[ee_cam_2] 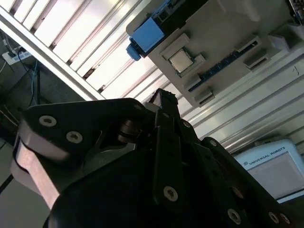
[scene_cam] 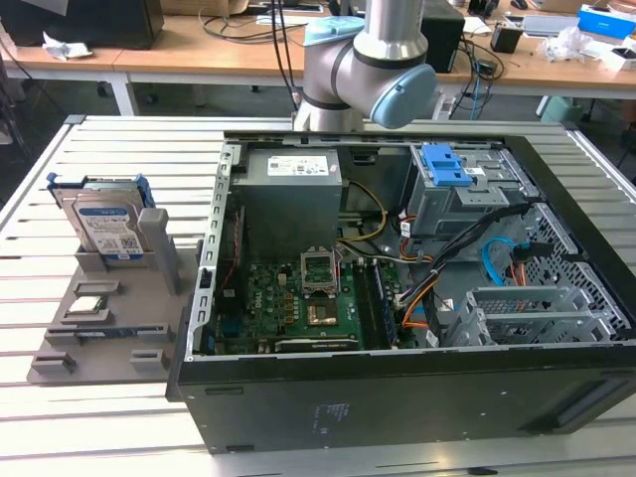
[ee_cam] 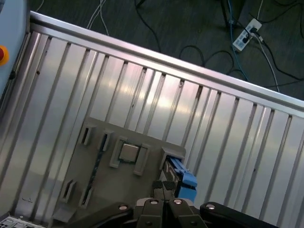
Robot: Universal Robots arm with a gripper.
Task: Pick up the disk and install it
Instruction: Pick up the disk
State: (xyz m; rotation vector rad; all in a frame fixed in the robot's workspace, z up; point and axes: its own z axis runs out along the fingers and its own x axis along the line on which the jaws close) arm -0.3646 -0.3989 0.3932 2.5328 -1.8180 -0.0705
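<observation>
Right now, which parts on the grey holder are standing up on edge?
The disk in its blue bracket, upright in a slot of the grey holder; the memory stick also stands on edge, and the square chip lies flat.

Exterior view high, angled down over computer case [scene_cam: 397, 407]; both wrist views overhead, sharing grey tray [ee_cam: 118, 185] [ee_cam_2: 223, 28]

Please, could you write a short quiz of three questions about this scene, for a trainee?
1. True or false: the disk stands on edge in the grey holder, outside the case.
2. What lies flat on the holder near the disk? A) a chip B) a fan C) a screwdriver
3. Does the end effector hold the disk?

Key: 1 true; 2 A; 3 no, it is shut on nothing.
</observation>
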